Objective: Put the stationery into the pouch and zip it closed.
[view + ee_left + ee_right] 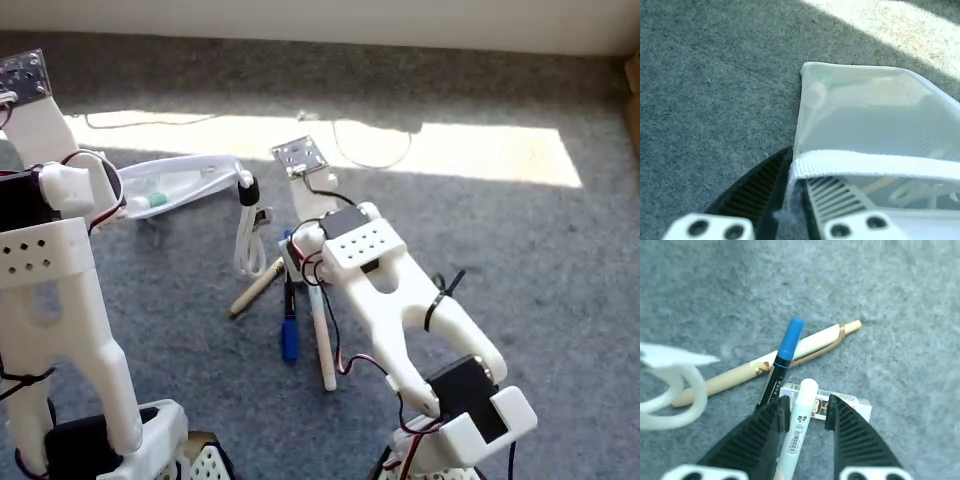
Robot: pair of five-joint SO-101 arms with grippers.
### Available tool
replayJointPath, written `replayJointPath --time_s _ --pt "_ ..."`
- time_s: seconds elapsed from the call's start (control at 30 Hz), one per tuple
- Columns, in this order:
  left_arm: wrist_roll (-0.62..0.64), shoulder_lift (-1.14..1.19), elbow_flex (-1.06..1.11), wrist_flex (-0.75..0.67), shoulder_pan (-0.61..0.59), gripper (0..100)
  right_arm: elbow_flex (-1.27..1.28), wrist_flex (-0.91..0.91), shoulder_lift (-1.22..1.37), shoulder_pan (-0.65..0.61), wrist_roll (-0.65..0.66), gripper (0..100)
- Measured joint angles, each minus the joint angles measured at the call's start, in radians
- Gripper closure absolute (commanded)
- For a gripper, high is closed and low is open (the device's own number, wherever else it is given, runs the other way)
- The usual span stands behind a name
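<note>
My pincer pinches the white woven hem of the translucent mesh pouch, grey carpet behind.

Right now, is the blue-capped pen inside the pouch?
No, the blue-capped pen lies on the grey carpet across the cream pen, outside the pouch.

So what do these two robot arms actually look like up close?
The left arm and right arm are chunky white plastic shells with rows of small round holes, joined by black motor blocks. Thin red and black cables run along them; a black tie wraps the right one. The right gripper has black ribbed fingers on white mounts with screws.
</note>
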Motion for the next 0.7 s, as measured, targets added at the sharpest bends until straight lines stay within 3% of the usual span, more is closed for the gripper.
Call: replayJointPath --time_s 0.5,0.7 --pt "0.0 -0.018 0.049 -0.04 -0.002 99 0.032 -0.089 0.115 0.0 0.0 88.0" --pt "0.0 -0.018 0.049 -0.04 -0.002 99 0.032 -0.089 0.115 0.003 0.0 97.4"
